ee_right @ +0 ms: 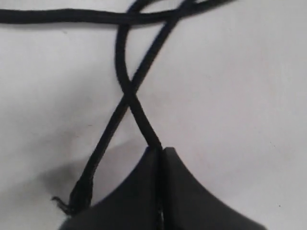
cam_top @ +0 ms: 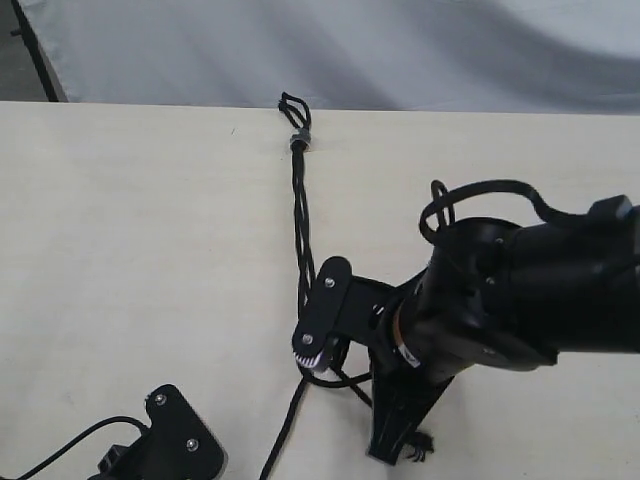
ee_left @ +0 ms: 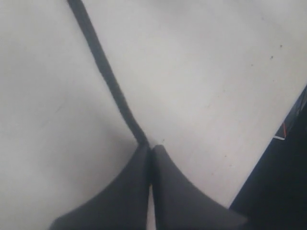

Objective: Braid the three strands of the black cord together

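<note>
The pale worktop (cam_top: 120,250) fills most of the exterior view. It is bare to the left of the black cord (cam_top: 298,200), and to the right as far as my right arm. Its far edge meets a grey cloth (cam_top: 350,50).

The cord runs from that far edge toward the near side, roughly down the middle. Its strands (cam_top: 300,235) are twisted together down to my right arm, and there they part.

My right tool (ee_right: 160,151) is pinched closed on one strand (ee_right: 141,117), which crosses a second one just ahead of the tips. My left tool (ee_left: 151,148) is closed on another strand (ee_left: 103,67). That one runs straight away from the tips over bare surface, and the worktop's side edge, with darkness beyond it, is near.

The cord's short loops sit at the far edge, and the grey band (cam_top: 298,139) is just below them. A frayed tip (ee_right: 67,203) lies on the worktop beside my right tool.
</note>
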Controlling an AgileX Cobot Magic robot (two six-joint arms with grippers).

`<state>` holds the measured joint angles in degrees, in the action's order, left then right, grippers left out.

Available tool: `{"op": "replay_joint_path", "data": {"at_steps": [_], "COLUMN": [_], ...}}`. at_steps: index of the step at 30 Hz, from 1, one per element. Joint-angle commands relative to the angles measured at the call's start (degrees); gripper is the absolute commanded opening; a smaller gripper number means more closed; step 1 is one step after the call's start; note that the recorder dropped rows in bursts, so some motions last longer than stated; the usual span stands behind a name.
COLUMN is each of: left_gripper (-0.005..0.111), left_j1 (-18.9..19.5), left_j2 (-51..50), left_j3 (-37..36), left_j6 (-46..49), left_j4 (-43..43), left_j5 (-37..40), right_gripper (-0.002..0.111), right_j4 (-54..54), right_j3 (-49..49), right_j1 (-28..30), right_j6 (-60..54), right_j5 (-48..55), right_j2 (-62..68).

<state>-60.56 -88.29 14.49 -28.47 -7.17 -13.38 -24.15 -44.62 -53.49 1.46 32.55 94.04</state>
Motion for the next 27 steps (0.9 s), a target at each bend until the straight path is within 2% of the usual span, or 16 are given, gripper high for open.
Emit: {"op": "replay_joint_path", "data": {"at_steps": [1, 7, 10, 14, 17, 19, 22, 27], "left_gripper": [0.000, 0.000, 0.000, 0.000, 0.000, 0.000, 0.000, 0.000], "left_j1": [-0.42, -0.42, -0.42, -0.42, -0.42, -0.42, -0.42, -0.42], "left_j2": [-0.36, -0.36, -0.36, -0.36, -0.36, -0.36, -0.36, -0.36], "left_j3": [-0.62, -0.62, -0.62, -0.62, -0.62, -0.62, -0.62, -0.62], "left_j6": [-0.45, -0.45, -0.45, -0.45, -0.45, -0.70, -1.89, -5.33], "left_j4": [0.08, 0.08, 0.08, 0.08, 0.08, 0.08, 0.08, 0.08], "left_j5": [4.56, 4.66, 4.66, 4.66, 4.66, 5.01, 6.51, 9.58], "right_gripper": [0.000, 0.000, 0.000, 0.000, 0.000, 0.000, 0.000, 0.000], "right_j4": [-0.72, -1.23, 2.70, 17.20, 33.07, 38.85, 35.83, 24.15], "right_j3": [1.15, 2.16, 2.29, 3.49, 3.36, 3.36, 3.36, 3.36], "right_j1": [4.25, 4.95, 4.54, 2.21, -2.35, -5.90, -8.75, -6.17], "right_j6": [-1.46, -2.14, -3.96, -15.34, -27.81, -34.01, -32.22, -20.28], "right_j5": [-4.47, -5.28, -5.15, -3.63, 2.35, 3.64, 1.83, 0.84], "right_j2": [3.26, 7.27, 7.51, 7.51, 7.28, 6.71, 4.97, -0.15]}}
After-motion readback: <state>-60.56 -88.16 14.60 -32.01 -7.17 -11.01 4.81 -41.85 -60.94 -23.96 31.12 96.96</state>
